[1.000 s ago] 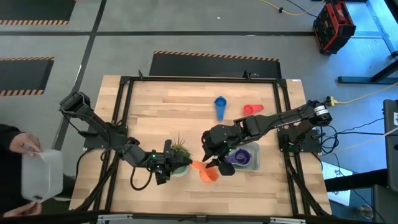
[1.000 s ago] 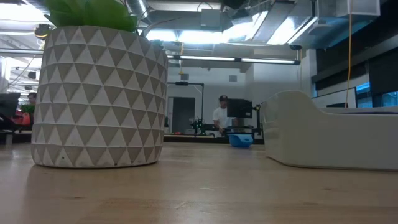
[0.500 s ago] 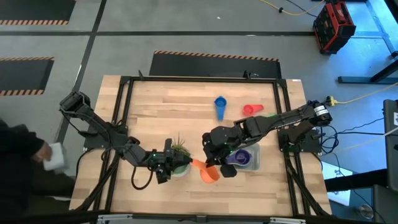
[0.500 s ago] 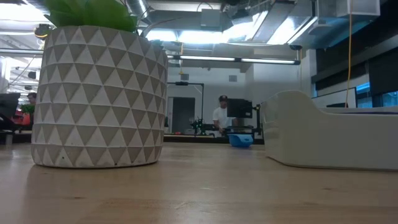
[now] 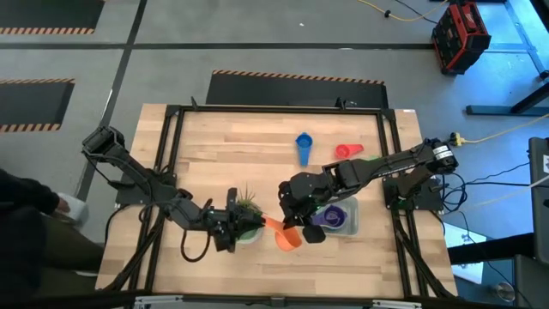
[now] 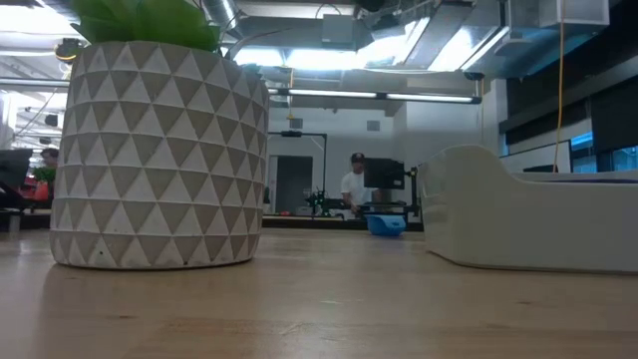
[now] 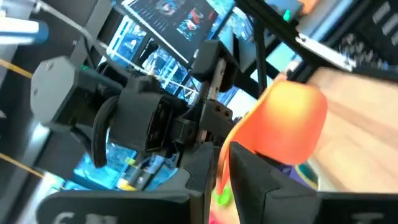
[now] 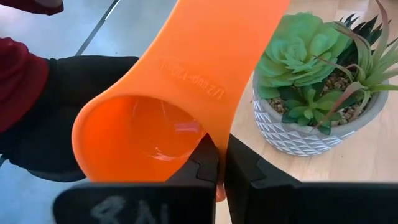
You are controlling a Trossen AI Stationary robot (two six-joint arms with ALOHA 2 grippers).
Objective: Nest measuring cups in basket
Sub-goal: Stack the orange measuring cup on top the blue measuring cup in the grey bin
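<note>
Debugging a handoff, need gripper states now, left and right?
Left gripper: beside the potted plant, state cannot be told.
Right gripper: shut on the orange measuring cup.

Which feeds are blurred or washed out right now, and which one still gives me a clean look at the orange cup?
Left wrist view: smeared throughout, the orange measuring cup a soft blob against bright screens. Right wrist view: sharp, the cup's embossed lettering legible and the potted plant crisp, so use this one. Low view: ceiling lights glare, and the plant pot fills the left side. High view: evenly lit, the cup small.
</note>
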